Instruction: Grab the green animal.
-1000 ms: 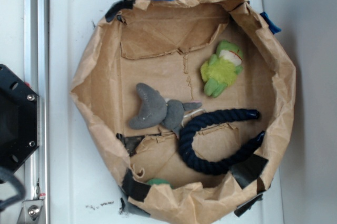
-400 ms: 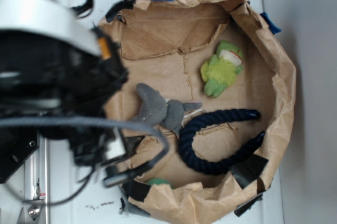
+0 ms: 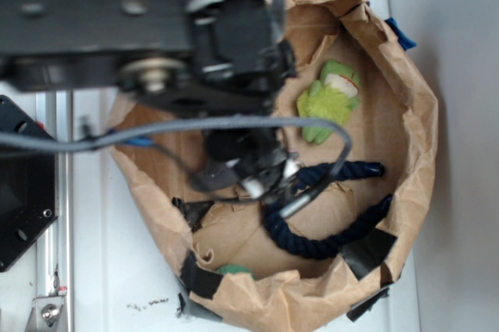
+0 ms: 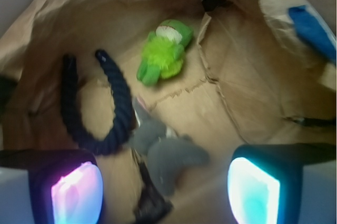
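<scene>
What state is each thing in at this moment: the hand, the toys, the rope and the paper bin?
hand: open, empty, above the grey plush, apart from the green animal.
green animal: lying flat on the bin floor, ungrasped.
grey plush: lying flat, untouched, between the fingers in the wrist view.
dark blue rope: curled in a U, loose.
brown paper bin: open-topped, walls crumpled, taped at the rim.

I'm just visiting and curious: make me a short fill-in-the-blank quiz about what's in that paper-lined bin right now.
1. The green animal lies on brown ____.
2. The dark rope is curved like the letter ____.
3. The plush nearest the hand is ____ in colour.
4. Between its two pads, the hand holds ____.

Missing words: paper; U; grey; nothing
</scene>
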`<action>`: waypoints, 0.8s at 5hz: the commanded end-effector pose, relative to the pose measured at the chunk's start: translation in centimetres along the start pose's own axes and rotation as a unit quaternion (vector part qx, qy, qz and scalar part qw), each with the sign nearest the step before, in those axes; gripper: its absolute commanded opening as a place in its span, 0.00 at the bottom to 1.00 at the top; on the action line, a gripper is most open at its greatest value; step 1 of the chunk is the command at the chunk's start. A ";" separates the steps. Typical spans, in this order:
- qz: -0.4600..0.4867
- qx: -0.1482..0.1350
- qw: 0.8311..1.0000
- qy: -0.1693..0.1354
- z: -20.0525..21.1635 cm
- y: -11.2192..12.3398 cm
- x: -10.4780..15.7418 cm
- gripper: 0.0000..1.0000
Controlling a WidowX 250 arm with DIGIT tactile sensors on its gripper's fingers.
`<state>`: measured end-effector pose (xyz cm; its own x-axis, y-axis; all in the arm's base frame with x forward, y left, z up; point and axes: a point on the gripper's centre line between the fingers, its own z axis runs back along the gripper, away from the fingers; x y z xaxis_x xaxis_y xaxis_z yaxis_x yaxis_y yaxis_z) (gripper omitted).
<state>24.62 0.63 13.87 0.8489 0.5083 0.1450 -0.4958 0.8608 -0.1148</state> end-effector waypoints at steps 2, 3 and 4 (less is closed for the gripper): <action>0.048 -0.005 0.996 -0.075 -6.7 -1.1 5.8 1.00; 0.067 0.003 0.993 -0.093 -7.6 -0.3 7.4 1.00; 0.083 0.014 0.992 -0.098 -8.3 0.9 7.9 1.00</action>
<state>31.69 3.80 5.03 0.7387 0.6167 0.2720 -0.6176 0.7810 -0.0932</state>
